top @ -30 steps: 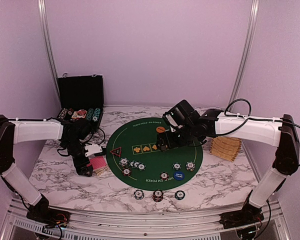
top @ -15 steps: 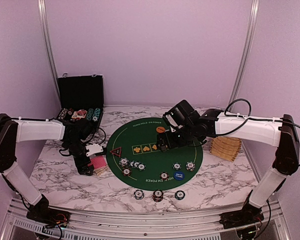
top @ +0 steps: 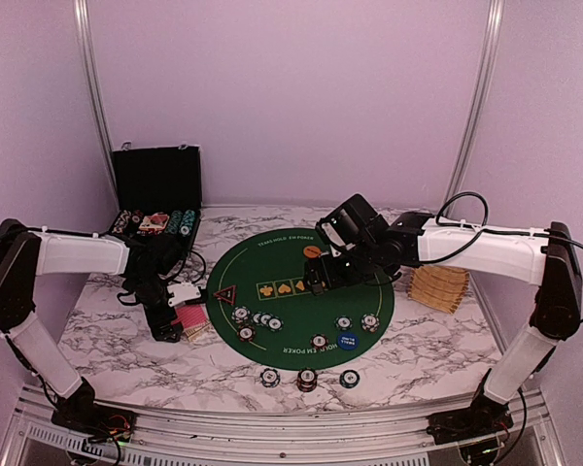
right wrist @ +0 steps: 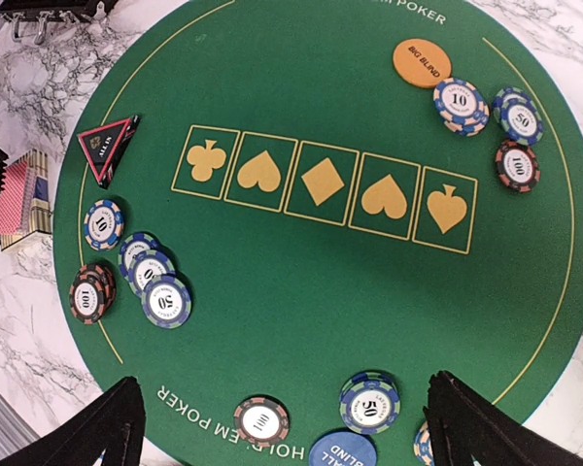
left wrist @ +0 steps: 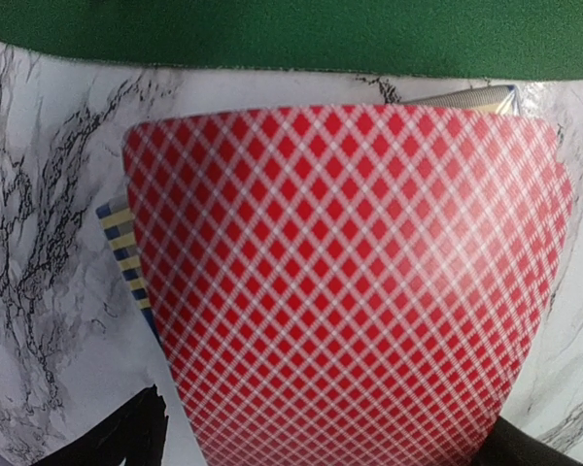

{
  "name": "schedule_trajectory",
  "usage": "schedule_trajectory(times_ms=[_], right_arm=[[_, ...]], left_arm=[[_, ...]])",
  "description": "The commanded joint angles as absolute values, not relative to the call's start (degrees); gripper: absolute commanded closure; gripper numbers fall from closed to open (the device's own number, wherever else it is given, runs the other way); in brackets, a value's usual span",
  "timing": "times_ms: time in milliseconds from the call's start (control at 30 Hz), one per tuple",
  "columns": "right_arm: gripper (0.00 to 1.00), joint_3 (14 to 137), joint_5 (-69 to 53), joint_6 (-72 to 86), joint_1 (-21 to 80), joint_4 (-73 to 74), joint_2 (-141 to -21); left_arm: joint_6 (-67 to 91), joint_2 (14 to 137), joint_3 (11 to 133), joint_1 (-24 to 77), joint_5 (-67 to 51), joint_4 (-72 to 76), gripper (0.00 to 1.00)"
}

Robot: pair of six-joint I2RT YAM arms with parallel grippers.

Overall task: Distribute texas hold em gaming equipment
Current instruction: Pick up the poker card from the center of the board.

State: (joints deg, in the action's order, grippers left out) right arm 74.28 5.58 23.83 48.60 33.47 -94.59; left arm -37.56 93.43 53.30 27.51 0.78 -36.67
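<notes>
A green round poker mat (top: 301, 272) holds striped-edge chips at its near left (top: 241, 314) and near right (top: 370, 321), a blue button (top: 347, 341), an orange button (top: 312, 250) and a black-red triangle marker (top: 224, 293). Three chips (top: 306, 379) lie on the marble in front of it. My left gripper (top: 170, 325) is down at the red-backed cards (top: 188, 318). One bowed card (left wrist: 350, 291) fills the left wrist view, with a finger at each side edge. My right gripper (right wrist: 282, 427) is open and empty above the mat's near part (right wrist: 301, 320).
The open black chip case (top: 156, 184) stands at the back left with chips in its tray. A tan slatted wooden piece (top: 439, 286) lies right of the mat. A blue-and-yellow striped card stack (left wrist: 126, 243) lies under the red-backed card.
The left arm has shifted very slightly while its gripper stays at the cards. The right arm has not moved.
</notes>
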Motion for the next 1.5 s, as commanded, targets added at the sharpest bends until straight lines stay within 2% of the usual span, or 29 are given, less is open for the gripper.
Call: schedule_trajectory(times_ms=[0, 267, 1000, 1367, 1467], right_arm=[[0.01, 74.62, 6.04, 24.39, 49.04, 33.64, -92.46], [0.01, 74.45, 6.14, 24.44, 49.01, 33.51, -92.55], [0.02, 73.08, 5.03, 25.25, 49.13, 32.2, -92.83], [0.04, 72.51, 3.19, 26.14, 49.4, 30.45, -93.24], [0.05, 72.34, 2.31, 26.41, 49.44, 29.98, -93.51]], left_arm=[[-37.54, 94.39, 52.41, 27.69, 1.49, -35.84, 0.01], [-37.48, 94.23, 52.12, 27.69, 0.75, -35.5, 0.02], [-37.8, 92.7, 51.72, 27.69, 2.69, -35.36, 0.25], [-37.53, 91.08, 52.05, 27.69, 2.34, -35.48, 0.43], [-37.45, 90.65, 52.03, 27.69, 2.07, -35.45, 0.44]])
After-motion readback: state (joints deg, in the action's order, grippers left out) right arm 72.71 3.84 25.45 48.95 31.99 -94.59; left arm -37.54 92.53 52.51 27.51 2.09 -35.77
